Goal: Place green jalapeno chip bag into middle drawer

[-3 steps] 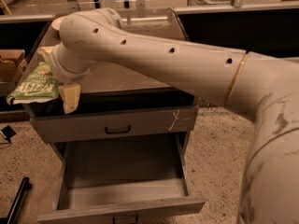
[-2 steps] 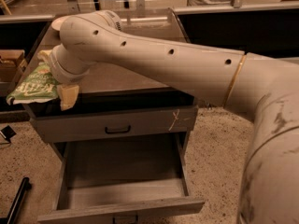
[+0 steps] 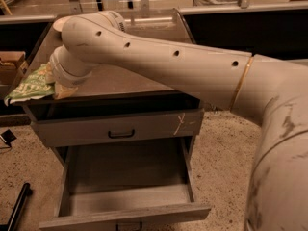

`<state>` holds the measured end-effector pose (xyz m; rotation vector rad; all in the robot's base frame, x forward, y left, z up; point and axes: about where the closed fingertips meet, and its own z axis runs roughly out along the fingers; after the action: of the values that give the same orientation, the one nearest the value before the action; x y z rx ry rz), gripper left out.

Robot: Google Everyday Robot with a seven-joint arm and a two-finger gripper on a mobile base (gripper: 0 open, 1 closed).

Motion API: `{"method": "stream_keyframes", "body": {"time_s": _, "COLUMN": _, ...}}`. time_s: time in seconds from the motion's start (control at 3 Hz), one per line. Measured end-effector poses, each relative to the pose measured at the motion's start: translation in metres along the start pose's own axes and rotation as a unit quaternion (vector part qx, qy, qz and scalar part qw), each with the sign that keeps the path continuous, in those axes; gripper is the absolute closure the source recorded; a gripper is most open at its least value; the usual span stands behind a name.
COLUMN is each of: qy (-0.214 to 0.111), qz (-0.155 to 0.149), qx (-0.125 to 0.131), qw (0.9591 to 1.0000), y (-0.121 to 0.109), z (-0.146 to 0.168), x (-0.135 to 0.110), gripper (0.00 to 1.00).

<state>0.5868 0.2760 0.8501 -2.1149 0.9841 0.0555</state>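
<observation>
The green jalapeno chip bag (image 3: pixel 28 86) lies at the left edge of the cabinet top, partly hanging over it. My gripper (image 3: pixel 61 88) is at the bag's right end, touching or just over it, and is mostly hidden behind my thick white wrist (image 3: pixel 72 66). The middle drawer (image 3: pixel 126 213) is pulled wide open at the bottom of the view. It has tall side walls and its grey floor is bare. The bag is up and to the left of this drawer.
A shallower drawer with a black handle (image 3: pixel 121 134) and a pale scratch sits above the open one. My white arm (image 3: pixel 192 76) crosses the cabinet top (image 3: pixel 130 76). A cardboard box (image 3: pixel 10 64) stands at the left and a black bar (image 3: pixel 17 207) lies on the floor.
My wrist and gripper have barely moved and are still just over the cabinet top, at the bag. The bag has stayed at the left edge.
</observation>
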Motion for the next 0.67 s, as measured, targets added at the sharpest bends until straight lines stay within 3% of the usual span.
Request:
{"method": "stream_keyframes", "body": {"time_s": 0.33, "qy": 0.000, "qz": 0.000, "qx": 0.000, "qw": 1.0000, "y": 0.0000, "z": 0.0000, "x": 0.0000, "gripper": 0.84}}
{"method": "stream_keyframes", "body": {"time_s": 0.67, "qy": -0.019, "qz": -0.017, "qx": 0.002, "qw": 0.9997, "y": -0.0039, "z": -0.0030, "x": -0.0077, "gripper": 1.00}}
